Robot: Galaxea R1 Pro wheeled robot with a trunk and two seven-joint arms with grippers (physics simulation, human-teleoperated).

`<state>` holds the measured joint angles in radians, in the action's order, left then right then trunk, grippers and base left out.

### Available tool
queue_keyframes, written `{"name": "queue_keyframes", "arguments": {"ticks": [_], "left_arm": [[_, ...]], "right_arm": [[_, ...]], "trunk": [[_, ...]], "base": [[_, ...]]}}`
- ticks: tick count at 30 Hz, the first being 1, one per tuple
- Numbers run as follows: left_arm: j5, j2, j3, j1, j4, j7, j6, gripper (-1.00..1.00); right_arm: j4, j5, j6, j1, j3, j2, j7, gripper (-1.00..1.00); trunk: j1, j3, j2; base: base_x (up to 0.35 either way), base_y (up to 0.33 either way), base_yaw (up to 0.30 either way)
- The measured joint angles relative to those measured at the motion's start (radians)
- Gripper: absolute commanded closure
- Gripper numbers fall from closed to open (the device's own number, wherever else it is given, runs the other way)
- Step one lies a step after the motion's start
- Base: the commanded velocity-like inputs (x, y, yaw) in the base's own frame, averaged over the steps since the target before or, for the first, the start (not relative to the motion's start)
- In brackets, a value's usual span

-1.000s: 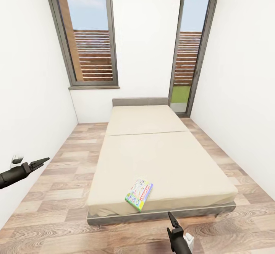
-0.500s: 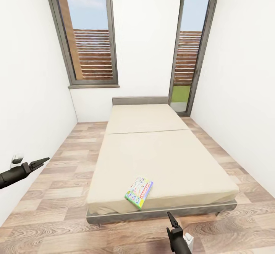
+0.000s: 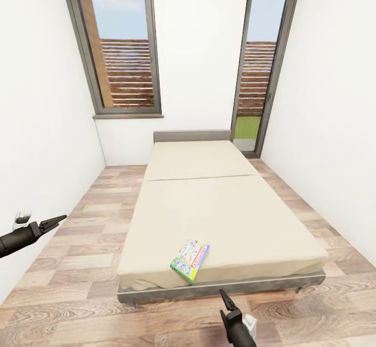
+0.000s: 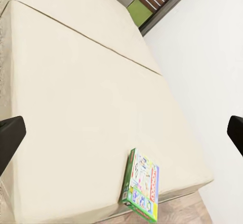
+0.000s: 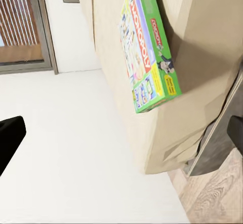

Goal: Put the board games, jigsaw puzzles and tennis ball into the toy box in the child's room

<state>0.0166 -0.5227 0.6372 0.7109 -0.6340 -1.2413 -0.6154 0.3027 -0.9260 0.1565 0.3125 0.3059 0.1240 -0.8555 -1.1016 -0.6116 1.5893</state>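
Board game (image 3: 190, 259) lies flat near the bed's (image 3: 224, 216) foot edge, within reach. Right gripper (image 3: 225, 301) hovers below it, left gripper (image 3: 52, 222) aside; both spread wide, empty.

Board game (image 3: 190, 259) on bed's (image 3: 224, 216) near edge

Board game (image 3: 190, 259) lies on bed (image 3: 219, 216) (near foot edge).

Bright even daylight, windows (image 3: 122, 44) likely the source, faint shadows, wide-angle stretch at edges
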Motion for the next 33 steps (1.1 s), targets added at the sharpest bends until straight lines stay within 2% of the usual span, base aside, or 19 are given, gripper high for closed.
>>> {"name": "queue_keyframes", "arguments": {"ticks": [8, 16, 33], "left_arm": [[0.000, 0.000, 0.001, 0.000, 0.000, 0.000, 0.000, -1.00], [0.000, 0.000, 0.000, 0.000, 0.000, 0.000, 0.000, -1.00], [0.000, 0.001, 0.000, 0.000, 0.000, 0.000, 0.000, -1.00]], "right_arm": [[0.028, 0.000, 0.001, 0.000, -0.029, 0.002, -0.019, -1.00], [0.032, 0.000, 0.002, 0.000, -0.031, 0.000, -0.050, -1.00], [0.033, 0.000, 0.000, 0.000, -0.031, 0.000, -0.051, -1.00]], "trunk": [[-0.031, -0.025, 0.056], [-0.061, -0.050, 0.112], [-0.127, -0.103, 0.231]], "base": [[0.000, 0.000, 0.000], [0.000, 0.000, 0.000], [0.000, 0.000, 0.000]]}}
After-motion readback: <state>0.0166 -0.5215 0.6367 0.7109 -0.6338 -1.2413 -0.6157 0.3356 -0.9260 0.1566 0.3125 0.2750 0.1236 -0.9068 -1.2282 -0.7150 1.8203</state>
